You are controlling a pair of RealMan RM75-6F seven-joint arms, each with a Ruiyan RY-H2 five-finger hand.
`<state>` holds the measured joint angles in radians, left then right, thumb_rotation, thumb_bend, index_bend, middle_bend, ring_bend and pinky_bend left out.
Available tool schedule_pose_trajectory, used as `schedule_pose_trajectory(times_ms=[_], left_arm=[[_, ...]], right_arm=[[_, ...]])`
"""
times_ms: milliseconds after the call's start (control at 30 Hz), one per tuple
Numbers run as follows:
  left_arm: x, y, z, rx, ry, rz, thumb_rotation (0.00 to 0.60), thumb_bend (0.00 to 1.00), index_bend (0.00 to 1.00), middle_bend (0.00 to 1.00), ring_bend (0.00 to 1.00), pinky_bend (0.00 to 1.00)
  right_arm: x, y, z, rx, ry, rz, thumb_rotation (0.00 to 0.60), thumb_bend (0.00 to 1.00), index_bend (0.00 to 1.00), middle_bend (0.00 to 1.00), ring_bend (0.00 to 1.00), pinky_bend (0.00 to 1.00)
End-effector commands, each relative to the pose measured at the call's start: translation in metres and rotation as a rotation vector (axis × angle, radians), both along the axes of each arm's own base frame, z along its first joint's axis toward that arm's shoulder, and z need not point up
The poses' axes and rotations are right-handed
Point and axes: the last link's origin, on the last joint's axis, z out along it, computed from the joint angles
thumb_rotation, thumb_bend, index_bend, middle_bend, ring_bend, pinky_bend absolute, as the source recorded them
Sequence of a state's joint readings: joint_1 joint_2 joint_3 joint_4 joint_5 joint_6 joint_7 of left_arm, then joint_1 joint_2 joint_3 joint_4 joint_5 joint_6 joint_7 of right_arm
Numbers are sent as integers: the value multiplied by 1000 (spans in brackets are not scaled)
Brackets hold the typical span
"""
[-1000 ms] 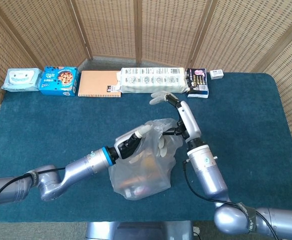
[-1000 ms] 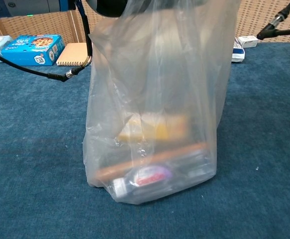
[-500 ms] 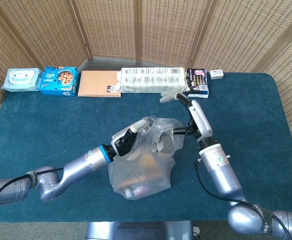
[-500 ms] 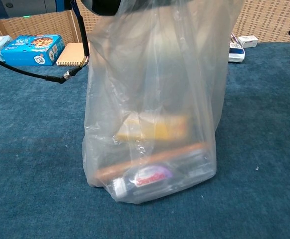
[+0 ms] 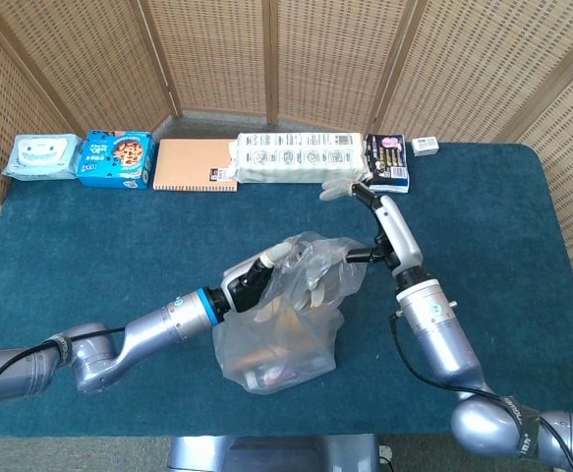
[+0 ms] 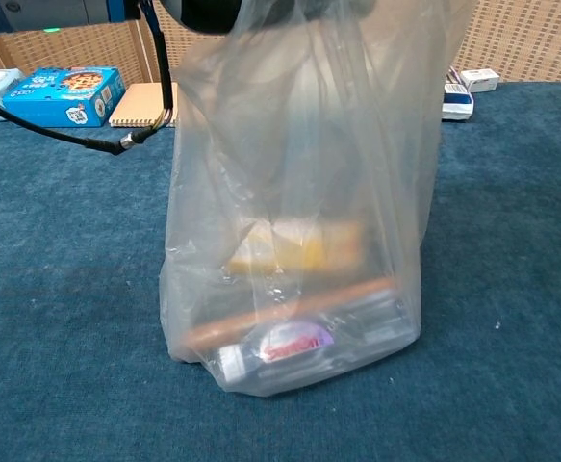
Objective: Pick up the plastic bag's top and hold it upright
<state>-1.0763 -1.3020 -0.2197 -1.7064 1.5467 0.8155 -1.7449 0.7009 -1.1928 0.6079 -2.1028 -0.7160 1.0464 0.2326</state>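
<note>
Near the middle of the table, the left hand (image 5: 257,277) grips the gathered top of the plastic bag (image 5: 281,329), its fingers closed into the film at the bag's upper left. That bag stands upright on the blue cloth, toward the front edge, its base resting on the surface and its top drawn up under the hand. From the chest view the bag (image 6: 294,221) fills the frame: clear film, with a yellow packet, a long brown piece and a small bottle with a red label lying at the bottom.

Just right of the bag's top, the right hand (image 5: 365,211) is raised on its arm, fingers apart and pointing toward the back edge, holding nothing. Its pale fingertips (image 5: 333,189) are high above the table, well clear of the packets at the back. The hand's lower finger is in the film at the bag's upper right.

Along the back edge lie 6 items in a row: a wipes pack (image 5: 40,155) at the back left corner, a blue cookie box (image 5: 116,158), an orange notebook (image 5: 196,164), a long white package (image 5: 301,157), a dark packet (image 5: 386,162) and a small white box (image 5: 425,147).
</note>
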Motion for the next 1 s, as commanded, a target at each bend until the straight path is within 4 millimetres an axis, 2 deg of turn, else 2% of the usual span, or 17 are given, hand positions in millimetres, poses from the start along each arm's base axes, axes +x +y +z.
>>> schedule_pose_trajectory(times_ms=[33, 200, 467, 733, 1000], left_arm=[[0, -2, -2, -6, 25, -18, 0, 277, 556, 571, 670, 582], [2, -4, 0, -8, 27, -40, 0, 277, 557, 583, 672, 584], [2, 0, 5, -5, 1, -2, 0, 297, 615, 674, 743, 596], [-2, 9, 8, 6, -42, 83, 0, 307, 668, 738, 797, 622], [-2, 12, 7, 13, -53, 129, 0, 308, 668, 739, 798, 622]], right_arm=[[1, -1, -1, 1, 3, 2, 600, 76, 338, 233, 108, 67], [3, -4, -4, 8, 16, -2, 600, 76, 338, 233, 108, 67], [-3, -5, -5, 13, 37, -20, 600, 76, 336, 233, 108, 67], [-15, -6, 2, 24, 44, -29, 600, 76, 335, 233, 108, 67], [-22, -1, 11, 40, 29, -5, 600, 77, 316, 229, 108, 67]])
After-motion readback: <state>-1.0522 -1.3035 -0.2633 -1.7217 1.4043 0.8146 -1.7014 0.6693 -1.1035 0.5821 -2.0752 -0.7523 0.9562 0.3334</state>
